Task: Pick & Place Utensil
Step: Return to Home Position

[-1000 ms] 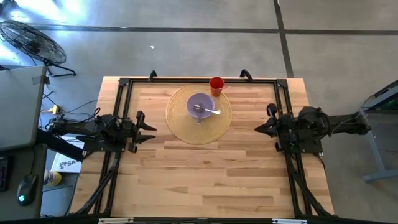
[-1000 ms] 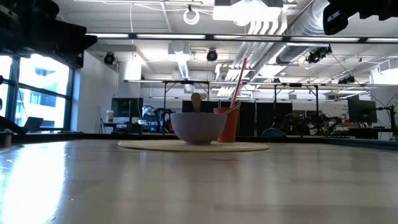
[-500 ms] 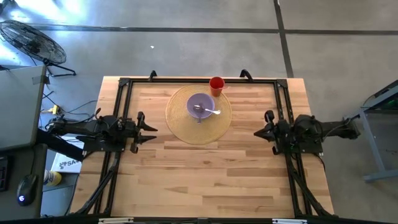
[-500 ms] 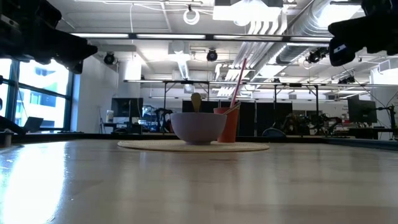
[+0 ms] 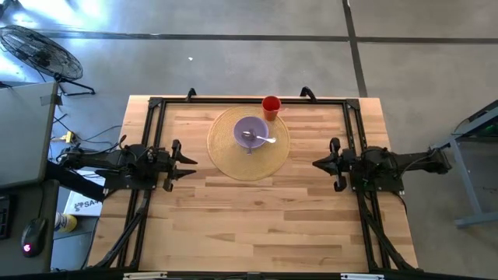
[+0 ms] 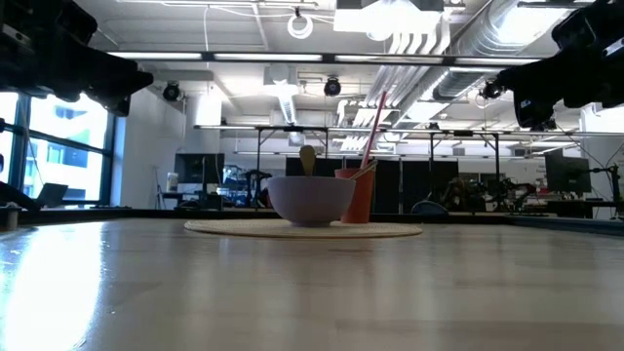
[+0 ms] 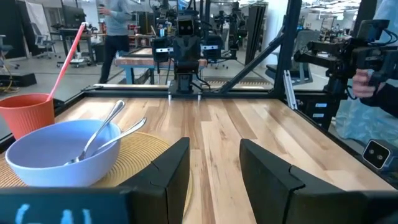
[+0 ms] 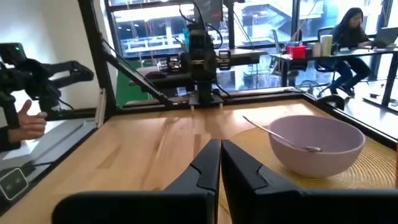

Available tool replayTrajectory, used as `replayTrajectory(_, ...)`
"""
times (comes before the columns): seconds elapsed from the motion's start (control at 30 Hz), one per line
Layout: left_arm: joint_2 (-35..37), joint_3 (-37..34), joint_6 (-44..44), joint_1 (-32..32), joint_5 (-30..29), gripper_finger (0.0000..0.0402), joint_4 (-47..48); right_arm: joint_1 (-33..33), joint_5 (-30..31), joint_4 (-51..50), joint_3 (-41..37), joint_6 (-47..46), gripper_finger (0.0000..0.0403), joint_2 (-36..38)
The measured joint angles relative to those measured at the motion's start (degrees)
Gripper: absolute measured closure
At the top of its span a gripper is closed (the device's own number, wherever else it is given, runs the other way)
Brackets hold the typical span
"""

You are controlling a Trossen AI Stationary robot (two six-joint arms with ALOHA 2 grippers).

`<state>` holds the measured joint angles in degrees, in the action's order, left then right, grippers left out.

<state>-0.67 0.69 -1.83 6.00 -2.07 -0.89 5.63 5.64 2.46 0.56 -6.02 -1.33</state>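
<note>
A lavender bowl (image 5: 250, 132) stands on a round woven placemat (image 5: 249, 159) at the table's far middle. Two metal utensils (image 7: 99, 134) lean in it, handles on the rim; the right wrist view shows one spoon (image 8: 280, 137). A red cup (image 5: 271, 106) with a pink straw (image 7: 67, 59) stands just behind the bowl. My left gripper (image 5: 193, 161) (image 7: 214, 168) hovers open, left of the mat, pointing at it. My right gripper (image 5: 314, 163) (image 8: 221, 163) hovers right of the mat, fingers together, empty.
A black rail frame (image 5: 156, 105) runs along the table's left, far and right sides. Bare wood (image 5: 249, 225) stretches from the mat to the near edge. Beyond the table a person's hand (image 8: 28, 121) and a seated person (image 8: 348, 28) show.
My right arm has come down and reached toward the table's middle, swinging from a slant to point straight at the mat. My left arm has dipped slightly. Bowl, utensils and cup have stayed put.
</note>
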Motion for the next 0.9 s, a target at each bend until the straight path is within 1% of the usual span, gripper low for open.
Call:
replayTrajectory(0.17, 0.00, 0.00, 0.00, 0.00, 0.00, 0.0263, 0.00, 0.00, 0.06, 0.02, 0.00, 1.78, 0.0398, -0.13)
replayTrajectory(0.9, 0.00, -0.02, 0.00, 0.00, -0.04, 0.0263, 0.00, 0.00, 0.01, 0.31, -0.04, 1.96, 0.0391, -0.15)
